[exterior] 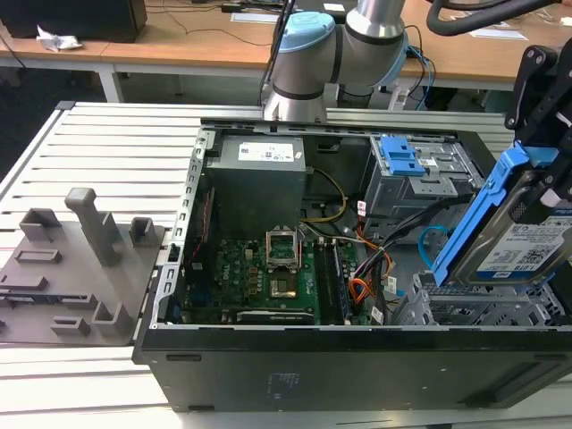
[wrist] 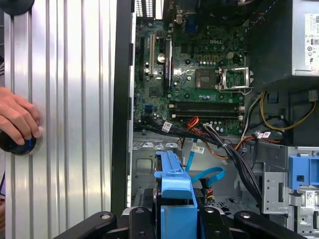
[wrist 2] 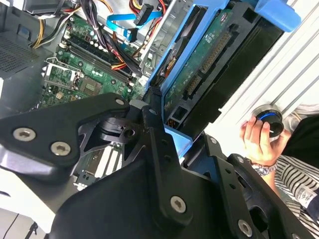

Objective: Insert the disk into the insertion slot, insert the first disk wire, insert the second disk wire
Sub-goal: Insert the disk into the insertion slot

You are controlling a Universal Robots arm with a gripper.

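In the exterior view, the gripper [exterior: 539, 152] pinches the disk [exterior: 527, 246], which hangs tilted over the slot [exterior: 474, 308] at the case's [exterior: 357, 362] corner on the exterior view's right. The second wire [exterior: 433, 243] loops just beside the disk, and the first wire [exterior: 360, 288] lies near the motherboard [exterior: 246, 268].

In the second wrist view, the fingers [wrist 2: 154, 124] clamp the disk's blue carrier, and a person's hand [wrist 2: 255, 142] rests on a knob [wrist 2: 269, 122].

In the first wrist view, the carrier's end [wrist: 174, 194] sits between the fingers, with the second wire just beyond it.
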